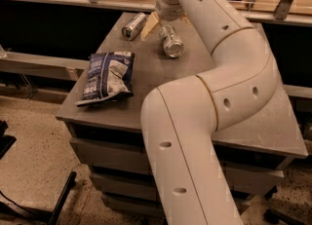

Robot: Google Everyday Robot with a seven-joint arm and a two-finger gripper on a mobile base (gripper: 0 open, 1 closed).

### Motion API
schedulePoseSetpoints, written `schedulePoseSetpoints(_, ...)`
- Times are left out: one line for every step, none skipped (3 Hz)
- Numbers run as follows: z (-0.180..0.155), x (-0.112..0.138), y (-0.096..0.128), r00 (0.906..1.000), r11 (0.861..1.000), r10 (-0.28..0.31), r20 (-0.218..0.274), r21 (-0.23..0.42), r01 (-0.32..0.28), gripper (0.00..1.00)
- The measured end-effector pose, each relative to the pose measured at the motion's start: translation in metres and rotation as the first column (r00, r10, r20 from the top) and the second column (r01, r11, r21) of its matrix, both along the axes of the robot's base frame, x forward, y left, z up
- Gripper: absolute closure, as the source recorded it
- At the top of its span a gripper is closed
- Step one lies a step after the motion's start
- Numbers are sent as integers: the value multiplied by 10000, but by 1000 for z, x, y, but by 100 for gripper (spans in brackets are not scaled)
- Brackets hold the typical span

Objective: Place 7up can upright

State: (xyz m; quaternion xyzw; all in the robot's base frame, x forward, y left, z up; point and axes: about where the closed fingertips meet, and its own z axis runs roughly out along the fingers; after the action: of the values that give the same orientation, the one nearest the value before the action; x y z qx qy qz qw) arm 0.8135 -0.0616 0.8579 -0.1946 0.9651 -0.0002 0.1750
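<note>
The 7up can point(171, 42) lies on its side at the far middle of the grey table point(161, 80), silver end toward me, green marks on its pale body. My gripper point(166, 23) hangs over the can's far end, at the end of the white arm point(229, 97) that arches across the right of the view. It is open: one tan finger point(148, 25) shows to the left of the can, between the two cans, and the tip of the other shows to the right. It holds nothing. The wrist is just beyond the can's far end.
A plain silver-grey can point(133, 26) lies on its side just left of the gripper. A blue chip bag point(108, 77) lies at the table's front left. A dark rail and shelf run behind the table. A black stand leg point(61, 202) is on the floor at lower left.
</note>
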Motion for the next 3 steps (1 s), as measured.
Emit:
schedulePoseSetpoints(-8,1,-3,9999,10000,-86,-111,31,86,0)
schedulePoseSetpoints(-12,3,-1,9999,10000,-70,-112,36,71,18)
schedulePoseSetpoints(-16,5,0,9999,10000,-59,-120,42,59,41)
